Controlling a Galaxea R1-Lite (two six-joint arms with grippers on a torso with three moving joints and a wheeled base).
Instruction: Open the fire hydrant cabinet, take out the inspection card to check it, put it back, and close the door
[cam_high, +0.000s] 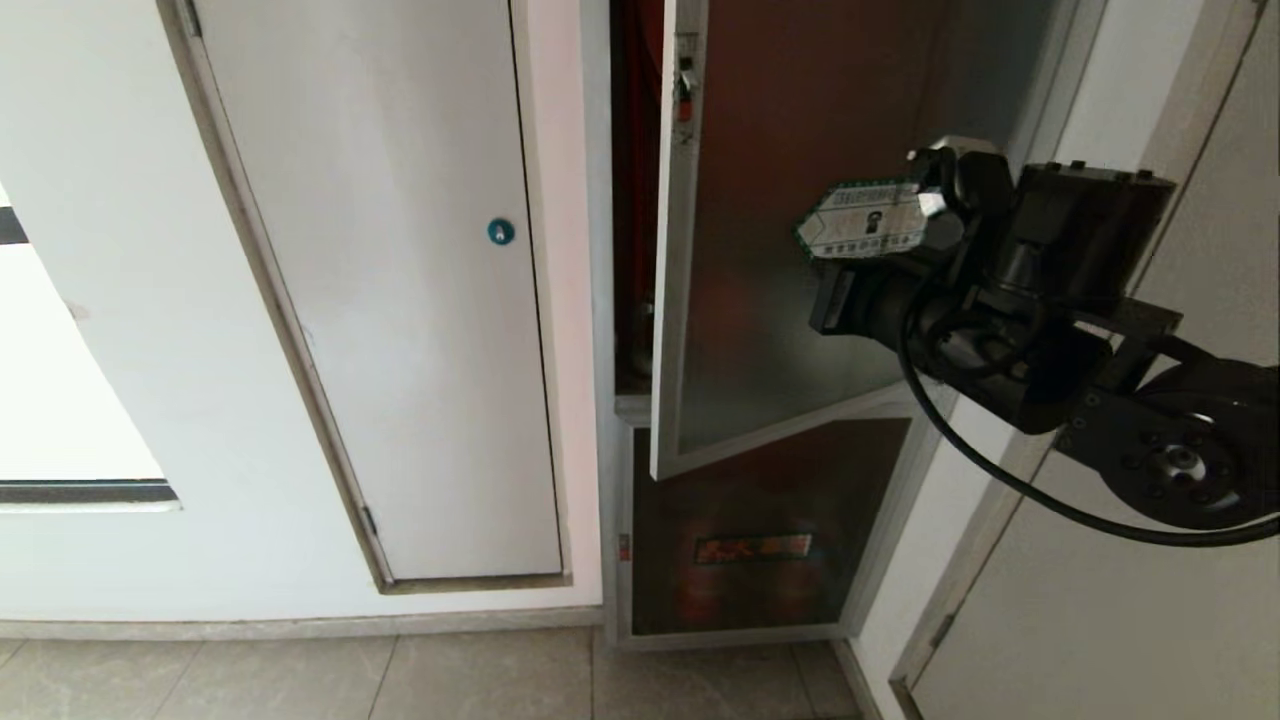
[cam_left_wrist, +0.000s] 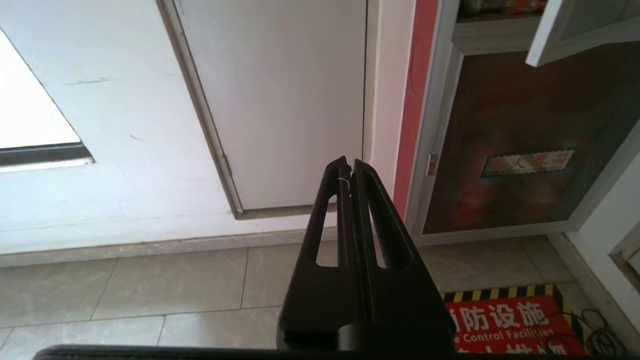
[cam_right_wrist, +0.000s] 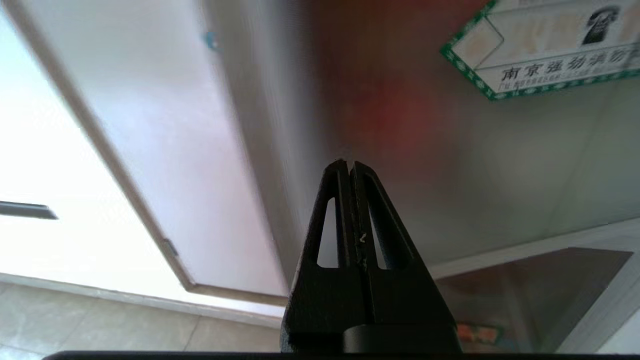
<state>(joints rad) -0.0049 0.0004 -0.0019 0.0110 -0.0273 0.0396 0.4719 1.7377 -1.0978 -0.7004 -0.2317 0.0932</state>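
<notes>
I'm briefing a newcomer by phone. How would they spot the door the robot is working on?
Find the silver-framed cabinet right of the white door. Its upper panel, the door, stands ajar. Unlike the lower panel with its orange label, it carries a green-edged hexagonal sticker.

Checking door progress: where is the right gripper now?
The right gripper is shut and empty, close in front of the door glass, below the hexagonal sticker; in the head view its arm enters from the right.
</notes>
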